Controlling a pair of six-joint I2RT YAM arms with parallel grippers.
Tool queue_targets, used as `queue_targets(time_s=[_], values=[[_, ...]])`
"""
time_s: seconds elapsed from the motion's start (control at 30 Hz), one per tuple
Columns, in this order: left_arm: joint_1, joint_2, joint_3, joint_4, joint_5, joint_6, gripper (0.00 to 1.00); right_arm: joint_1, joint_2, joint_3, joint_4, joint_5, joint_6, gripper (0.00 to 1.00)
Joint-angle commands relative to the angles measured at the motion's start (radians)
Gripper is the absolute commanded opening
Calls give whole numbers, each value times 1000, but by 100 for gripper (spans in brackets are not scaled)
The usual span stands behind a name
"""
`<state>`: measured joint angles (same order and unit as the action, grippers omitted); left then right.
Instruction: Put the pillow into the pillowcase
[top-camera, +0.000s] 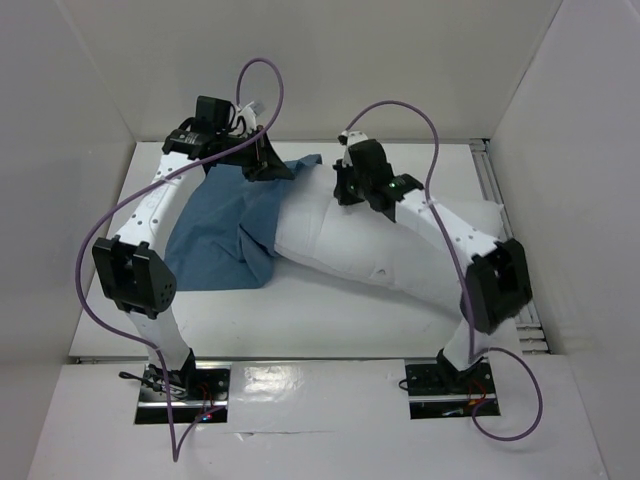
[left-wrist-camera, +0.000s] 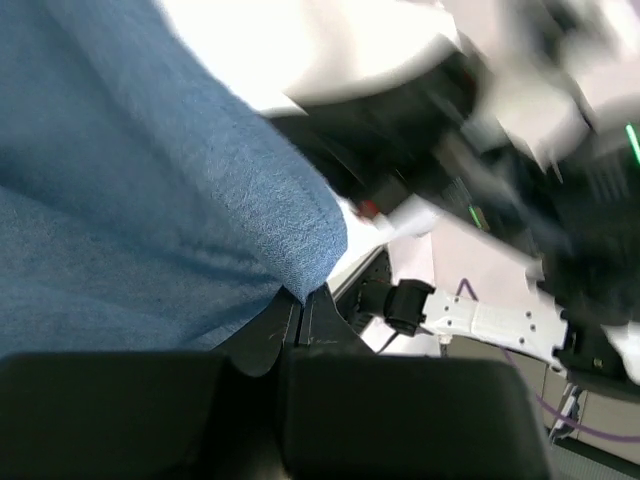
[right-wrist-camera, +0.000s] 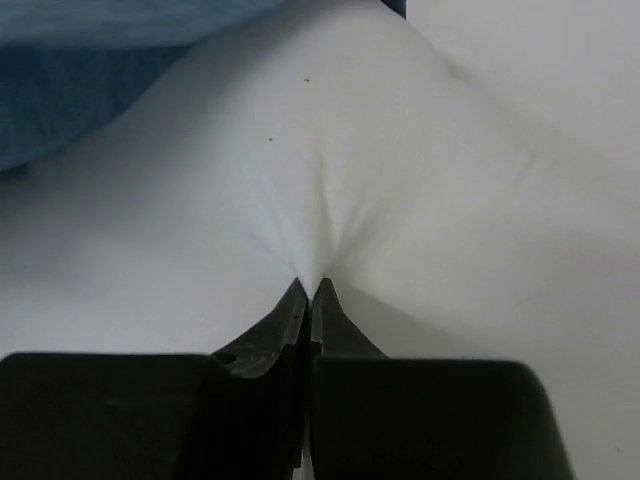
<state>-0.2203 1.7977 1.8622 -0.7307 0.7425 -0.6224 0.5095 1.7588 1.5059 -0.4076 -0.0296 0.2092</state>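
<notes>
The white pillow lies across the middle and right of the table, its left end tucked under the dusty-blue pillowcase. My left gripper is shut on the pillowcase's far edge and holds it lifted; in the left wrist view the blue cloth is pinched between the closed jaws. My right gripper is shut on the pillow's top fabric near its far left end; in the right wrist view the white cloth puckers into the closed jaws, with blue cloth at the upper left.
White walls enclose the table on the left, back and right. A metal rail runs along the right edge. The right arm shows in the left wrist view, close by. Purple cables arch over both arms.
</notes>
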Motion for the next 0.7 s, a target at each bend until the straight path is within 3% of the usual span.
queue_targets(time_s=[0.0, 0.2, 0.33, 0.57, 0.6, 0.67], values=[[2, 8, 37, 50, 37, -34, 0, 95, -267, -154, 223, 217, -36, 0], [2, -11, 37, 94, 14, -56, 0, 285, -433, -303, 247, 488, -110, 0], [2, -11, 37, 120, 37, -65, 0, 372, -458, -464, 260, 488, -51, 0], [-8, -47, -1, 178, 125, -38, 0, 448, -341, -469, 280, 560, -42, 0], [-22, -47, 18, 162, 136, -14, 22, 448, -352, -481, 306, 560, -42, 0], [-31, -37, 43, 104, 127, 33, 56, 448, -375, -499, 334, 548, -42, 0]])
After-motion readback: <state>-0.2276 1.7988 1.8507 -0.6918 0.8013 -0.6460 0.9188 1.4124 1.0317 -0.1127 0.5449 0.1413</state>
